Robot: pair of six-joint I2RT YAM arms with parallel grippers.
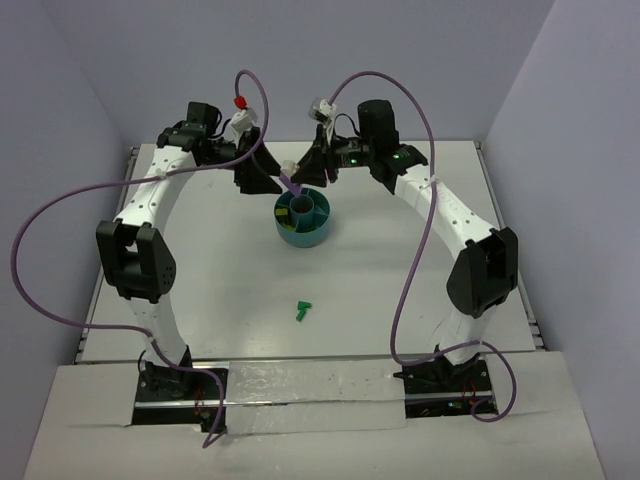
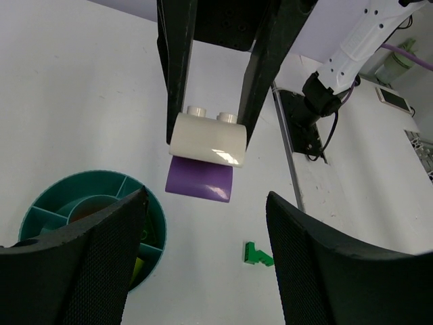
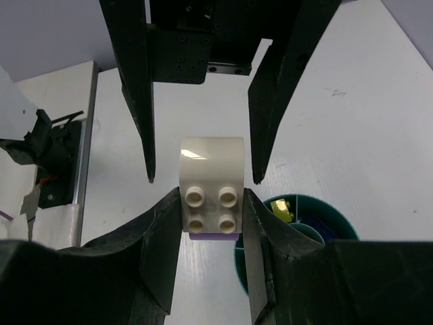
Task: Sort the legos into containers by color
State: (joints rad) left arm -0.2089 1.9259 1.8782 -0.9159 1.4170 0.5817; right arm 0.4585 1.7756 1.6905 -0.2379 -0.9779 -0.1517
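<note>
My right gripper (image 3: pixel 211 196) is shut on a purple-and-white lego (image 3: pixel 211 183), held in the air just behind the teal bowl (image 1: pixel 303 236). My left gripper (image 2: pixel 206 198) is open and faces it, with its fingers (image 3: pixel 139 101) on either side of the purple end and not touching. From above, the lego (image 1: pixel 290 178) hangs between the left gripper (image 1: pixel 257 178) and the right gripper (image 1: pixel 316 168). It also shows in the left wrist view (image 2: pixel 206 141). A dark green lego (image 1: pixel 304 311) lies on the table in front of the bowl. A lime-green lego (image 3: pixel 281 210) lies in one bowl compartment (image 3: pixel 338 220).
The bowl's rim (image 2: pixel 88 175) shows at the lower left of the left wrist view, and the dark green lego (image 2: pixel 257 254) lies to its right. Purple cables loop over both arms. The table's raised edges run along both sides.
</note>
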